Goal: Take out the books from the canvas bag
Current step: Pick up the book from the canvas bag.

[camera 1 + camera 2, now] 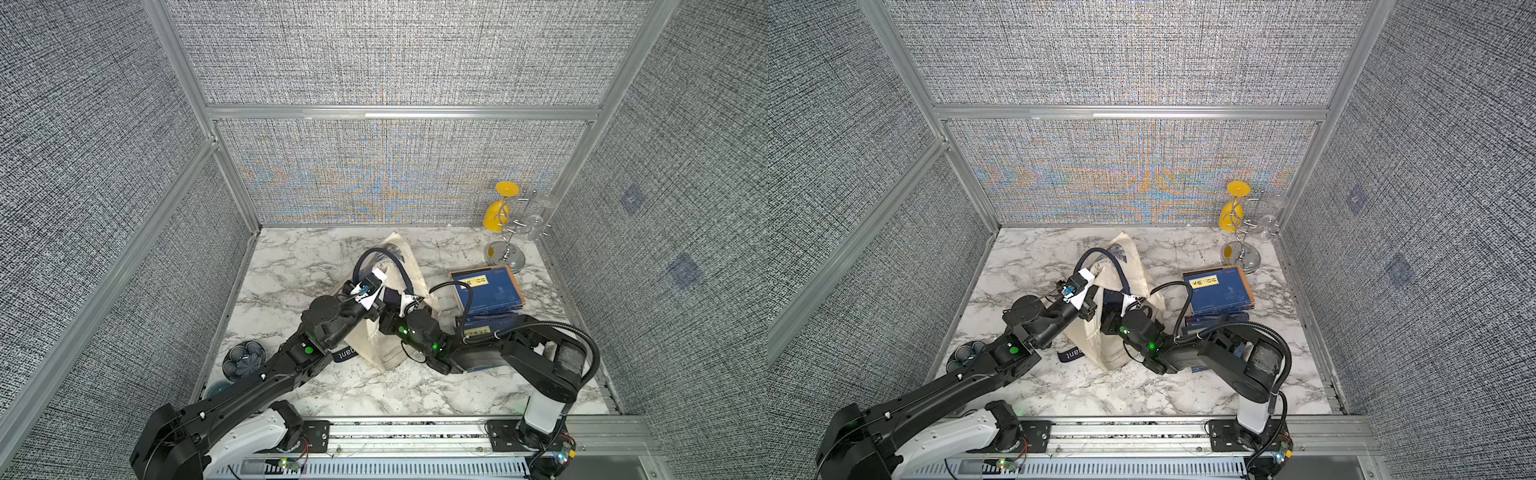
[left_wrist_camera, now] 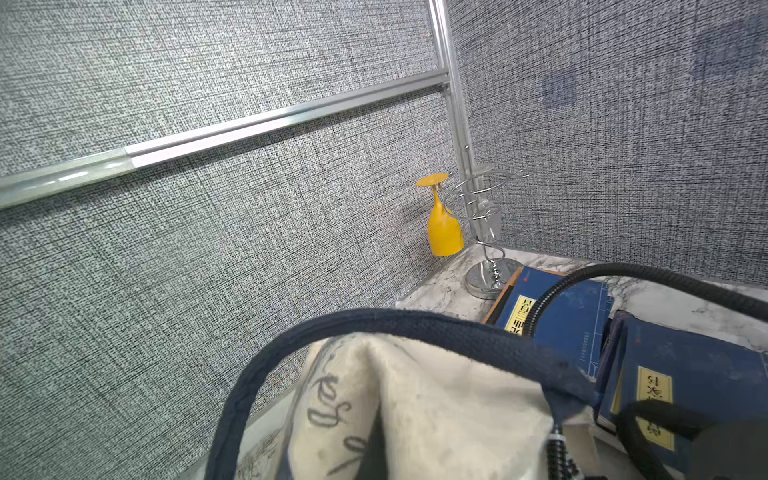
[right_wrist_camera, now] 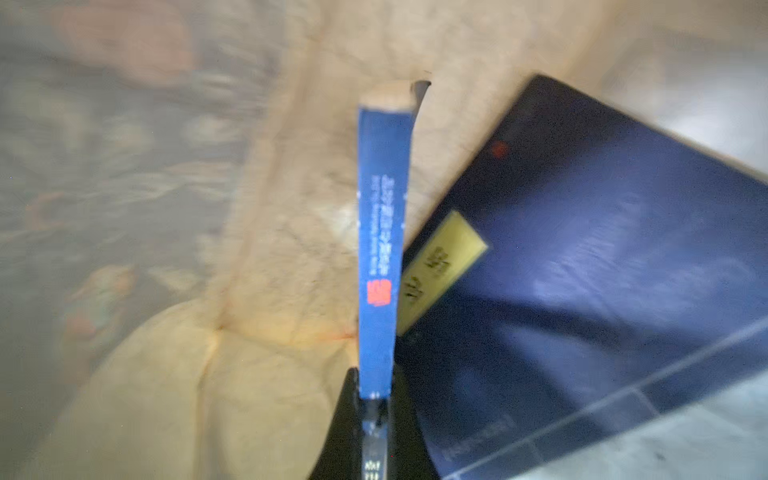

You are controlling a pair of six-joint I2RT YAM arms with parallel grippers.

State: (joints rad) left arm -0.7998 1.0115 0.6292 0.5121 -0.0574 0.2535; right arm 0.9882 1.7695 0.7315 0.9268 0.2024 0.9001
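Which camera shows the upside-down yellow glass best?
The left wrist view: the yellow wine glass hangs big on its wire rack. Both top views show it small in the far corner. The right wrist view misses it.

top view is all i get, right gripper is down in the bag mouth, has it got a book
observer: yes, the right wrist view shows the right gripper shut on the thin edge of a blue book, seen edge-on
operator: any more in there
observer: a second dark blue book lies flat beside the held one, yellow label showing, with cream cloth of the bag behind; the picture is blurred
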